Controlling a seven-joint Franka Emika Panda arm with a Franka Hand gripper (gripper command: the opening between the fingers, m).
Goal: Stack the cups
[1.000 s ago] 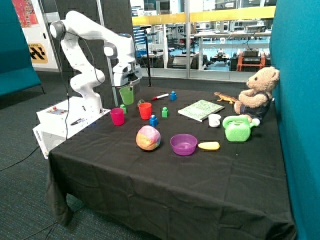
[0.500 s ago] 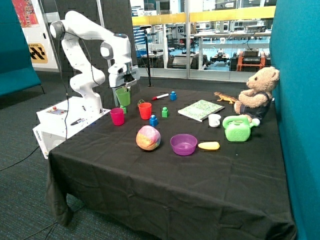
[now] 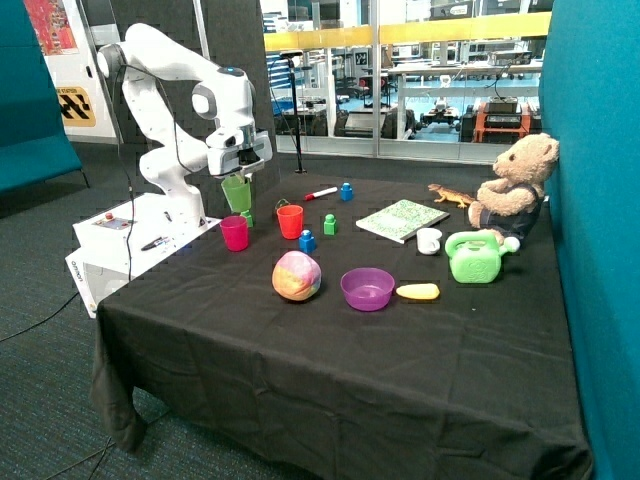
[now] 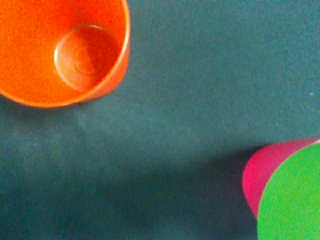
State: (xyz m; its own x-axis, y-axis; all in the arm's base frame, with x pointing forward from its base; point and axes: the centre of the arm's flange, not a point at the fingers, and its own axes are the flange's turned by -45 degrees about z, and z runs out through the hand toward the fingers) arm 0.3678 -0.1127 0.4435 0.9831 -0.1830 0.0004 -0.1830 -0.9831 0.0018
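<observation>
Black-clothed table [image 3: 330, 350] in the outside view, crowded with toys. White Franka arm [image 3: 175, 110] bent over the far corner, gripper [image 3: 236, 176] clamped on the green cup [image 3: 237, 193], held tilted in the air just above the pink-magenta cup [image 3: 234, 232]. Red cup [image 3: 290, 221] upright beside it, apart. No cup nested in another yet.

Further along the table, by size: teddy bear [image 3: 515, 190], green toy watering can [image 3: 474, 258], patterned book [image 3: 402, 220], multicoloured ball [image 3: 296, 276], purple bowl [image 3: 367, 288], yellow banana-like toy [image 3: 417, 292], small white mug [image 3: 429, 241], blue block [image 3: 307, 242], green block [image 3: 329, 224].

Wrist view only: look straight down into the empty red cup [image 4: 65, 50], moulded ring visible on its floor; green cup overlapping the rim side of the pink-magenta cup [image 4: 265, 167]. Fingers not visible there; arm, toys and table edge seen only from outside.

Against half a second ago: gripper and green cup shifted away from the red cup, toward the pink-magenta one. Everything else unmoved.
</observation>
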